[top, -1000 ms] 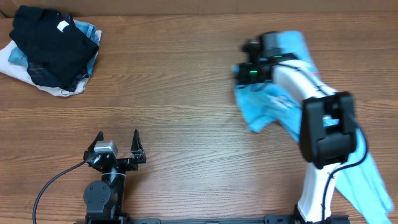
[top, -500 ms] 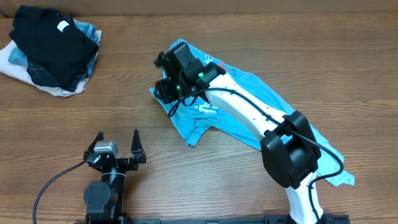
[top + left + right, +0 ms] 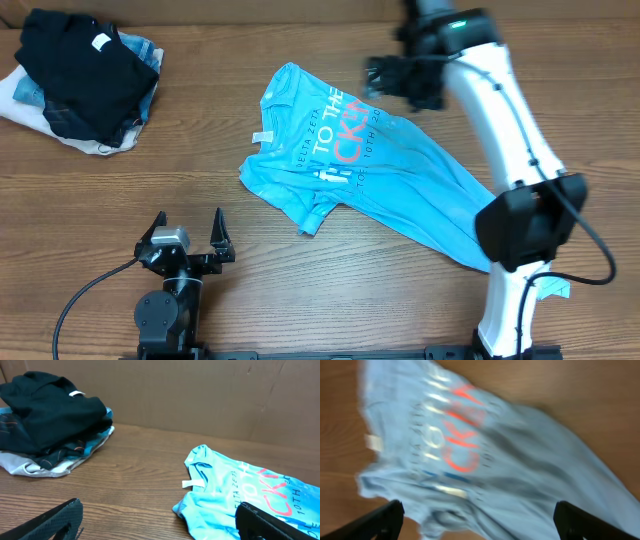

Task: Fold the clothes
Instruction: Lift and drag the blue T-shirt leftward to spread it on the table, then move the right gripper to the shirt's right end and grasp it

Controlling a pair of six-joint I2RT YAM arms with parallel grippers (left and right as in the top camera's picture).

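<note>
Shirt: thin sky-blue cloth, matt, softly rumpled; white and pink lettering printed flat; small white neck label.
Table: brown wood-grain top, smooth, low sheen.
Black garment: soft matt cloth, small white tag.
White fabric beneath it: plain matt cloth, crumpled.
Left gripper: black hard plastic, matt; fingers dull black, smooth.
Right arm: glossy white plastic shell, black joint housings.
Cable: black, smooth sheath.
Back wall: brown cardboard, matt, faintly scuffed.
</note>
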